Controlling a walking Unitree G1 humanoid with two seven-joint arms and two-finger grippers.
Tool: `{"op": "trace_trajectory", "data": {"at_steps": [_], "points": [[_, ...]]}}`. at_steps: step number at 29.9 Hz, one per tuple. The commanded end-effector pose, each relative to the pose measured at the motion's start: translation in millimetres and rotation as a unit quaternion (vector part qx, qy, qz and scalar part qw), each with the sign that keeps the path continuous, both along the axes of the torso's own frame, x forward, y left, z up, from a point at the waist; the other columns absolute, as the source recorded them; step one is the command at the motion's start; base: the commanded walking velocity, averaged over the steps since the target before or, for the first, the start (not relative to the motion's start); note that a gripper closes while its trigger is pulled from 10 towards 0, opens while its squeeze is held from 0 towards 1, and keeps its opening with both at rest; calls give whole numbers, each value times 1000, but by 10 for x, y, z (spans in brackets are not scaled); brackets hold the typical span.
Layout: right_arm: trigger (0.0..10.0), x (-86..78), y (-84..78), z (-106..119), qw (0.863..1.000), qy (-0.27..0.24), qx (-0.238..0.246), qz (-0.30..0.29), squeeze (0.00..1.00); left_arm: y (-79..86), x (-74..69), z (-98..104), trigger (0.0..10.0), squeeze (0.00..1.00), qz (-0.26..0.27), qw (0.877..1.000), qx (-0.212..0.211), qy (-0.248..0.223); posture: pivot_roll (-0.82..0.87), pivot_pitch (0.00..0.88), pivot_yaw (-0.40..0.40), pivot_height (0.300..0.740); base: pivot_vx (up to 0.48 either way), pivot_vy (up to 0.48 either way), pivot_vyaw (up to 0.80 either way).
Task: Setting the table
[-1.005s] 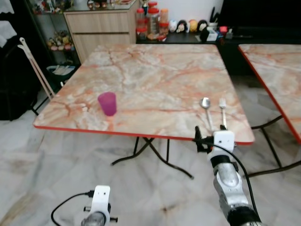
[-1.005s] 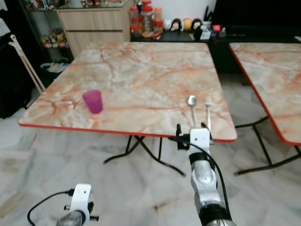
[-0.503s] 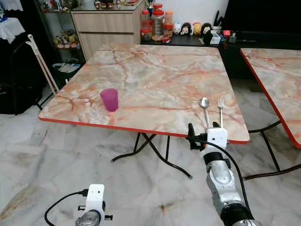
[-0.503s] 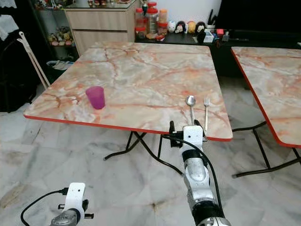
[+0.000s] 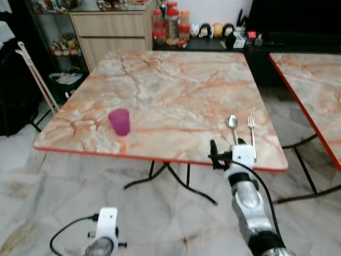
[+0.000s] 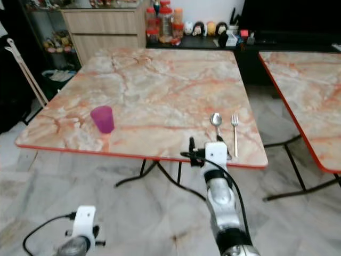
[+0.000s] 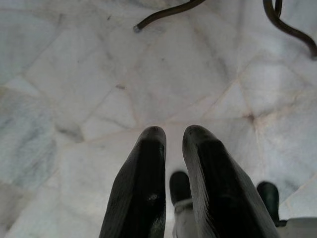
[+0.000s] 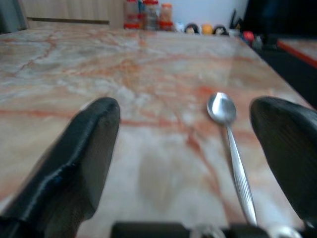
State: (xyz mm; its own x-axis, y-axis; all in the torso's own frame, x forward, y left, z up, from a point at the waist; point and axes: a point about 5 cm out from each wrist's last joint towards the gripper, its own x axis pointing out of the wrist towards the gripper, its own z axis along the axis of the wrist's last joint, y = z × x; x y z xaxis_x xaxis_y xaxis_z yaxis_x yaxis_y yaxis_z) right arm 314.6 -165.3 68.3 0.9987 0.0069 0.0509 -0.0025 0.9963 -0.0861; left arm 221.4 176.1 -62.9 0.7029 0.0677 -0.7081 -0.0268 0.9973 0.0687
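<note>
A purple cup (image 5: 119,121) stands near the front left of the marble table (image 5: 176,85). A spoon (image 5: 232,125) and a fork (image 5: 251,130) lie side by side at the front right. My right arm (image 5: 242,157) reaches to the table's red front edge, just before their handles. In the right wrist view my right gripper (image 8: 184,106) is open wide, low over the tabletop. The spoon (image 8: 230,134) lies between its fingers (image 8: 94,134), nearer one of them, untouched. My left gripper (image 7: 173,135) hangs over the floor, shut and empty.
A second marble table (image 5: 314,80) stands close on the right. Behind are a wooden cabinet (image 5: 112,32), jars (image 5: 170,24) and a dark low shelf (image 5: 277,42). Black folding legs (image 5: 176,181) cross under the table. A white rack (image 5: 34,74) leans at the left.
The camera has swayed. My right gripper has shifted a little to the left, from in line with the fork towards the spoon's handle. The left arm still hangs.
</note>
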Motion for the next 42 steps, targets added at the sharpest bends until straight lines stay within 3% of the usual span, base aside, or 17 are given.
{"op": "trace_trajectory", "data": {"at_steps": [1, 33, 42], "points": [[10000, 19, 88, 19, 1000, -4, 6, 10, 0, 76, -27, -10, 10000, 0, 6, 1000, 6, 6, -88, 0, 1, 740, 349, 0, 0], [10000, -8, 108, -3, 1000, -4, 8, 4, 0, 68, -62, -32, 10000, 0, 3, 1000, 1, 12, -89, 0, 2, 740, 336, 0, -38], [10000, -79, 167, -57, 1000, 4, 6, 7, 0, 46, -70, -37, 10000, 0, 3, 1000, -5, 9, -86, 0, 1, 740, 0, 0, 0]]}}
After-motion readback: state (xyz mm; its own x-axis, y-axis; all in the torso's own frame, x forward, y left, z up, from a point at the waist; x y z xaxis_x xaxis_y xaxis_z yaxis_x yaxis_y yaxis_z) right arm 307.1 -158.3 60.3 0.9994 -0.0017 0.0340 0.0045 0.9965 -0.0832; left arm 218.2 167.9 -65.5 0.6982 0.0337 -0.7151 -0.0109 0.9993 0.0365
